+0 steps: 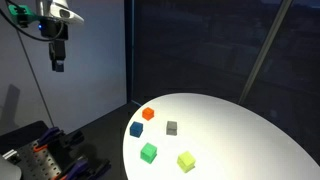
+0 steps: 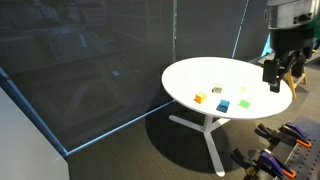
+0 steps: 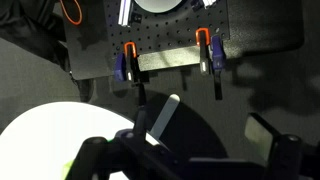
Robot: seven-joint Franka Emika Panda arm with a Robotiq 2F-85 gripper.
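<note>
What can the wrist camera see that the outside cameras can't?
Only the wrist view gives a close look down at a dark holed board with orange-handled clamps and an orange cable loop.

Only the exterior views show all five blocks: the orange block, blue block, grey block, green block and yellow block.

Both show the white round table and the open gripper, raised off to the table's side.
</note>
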